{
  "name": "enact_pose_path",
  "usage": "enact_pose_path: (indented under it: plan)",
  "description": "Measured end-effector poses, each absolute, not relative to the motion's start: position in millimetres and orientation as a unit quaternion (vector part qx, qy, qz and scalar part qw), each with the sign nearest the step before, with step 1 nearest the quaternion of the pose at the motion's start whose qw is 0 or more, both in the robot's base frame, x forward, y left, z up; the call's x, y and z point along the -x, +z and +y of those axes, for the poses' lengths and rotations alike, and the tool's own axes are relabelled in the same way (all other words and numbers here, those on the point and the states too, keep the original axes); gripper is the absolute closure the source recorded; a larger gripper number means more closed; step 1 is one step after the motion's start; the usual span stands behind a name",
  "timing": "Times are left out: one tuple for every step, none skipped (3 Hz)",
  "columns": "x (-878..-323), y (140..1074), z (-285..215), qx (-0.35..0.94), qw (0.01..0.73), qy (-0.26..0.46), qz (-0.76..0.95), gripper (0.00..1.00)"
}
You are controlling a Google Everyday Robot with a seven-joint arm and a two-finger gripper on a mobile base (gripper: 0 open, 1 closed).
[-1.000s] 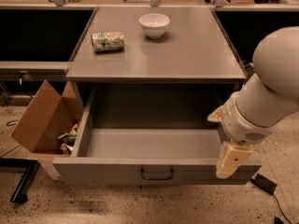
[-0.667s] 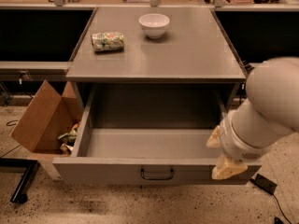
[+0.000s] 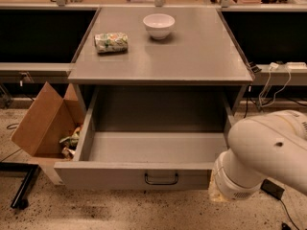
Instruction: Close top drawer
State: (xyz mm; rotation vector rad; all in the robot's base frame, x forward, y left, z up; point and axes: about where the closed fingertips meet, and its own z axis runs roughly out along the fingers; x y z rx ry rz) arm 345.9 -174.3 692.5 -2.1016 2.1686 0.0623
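The top drawer (image 3: 120, 175) is pulled far out of the grey cabinet, and its deep grey box is empty inside. A small dark loop handle (image 3: 161, 178) sits at the middle of its front panel. My white arm (image 3: 264, 152) fills the lower right and covers the drawer's right front corner. Of my gripper (image 3: 214, 194), only a tan bit shows beneath the arm's wrist, low at the right end of the drawer front, right of the handle. No other drawers are in view.
A white bowl (image 3: 159, 25) and a green-and-white drink can (image 3: 111, 42) lie on the cabinet top (image 3: 201, 61). An open cardboard box (image 3: 43, 123) with litter stands on the floor to the left. Cables and a dark adapter (image 3: 272, 189) lie to the right.
My arm has swung down and to the left, bringing the gripper lower at the drawer's right front corner. The drawer has not visibly moved.
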Motion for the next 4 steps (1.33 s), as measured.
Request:
enact_pose_path:
  plan:
    - [-347.4,655.8,-174.0,0.694,0.040,0.027,0.718,1.00]
    - [-347.4,653.9,-174.5,0.693,0.039,0.027,0.719,0.81]
    - [-347.4,653.9,-174.5,0.693,0.039,0.027,0.719,0.50]
    - [-347.4,653.9,-174.5,0.693,0.039,0.027,0.719,0.27]
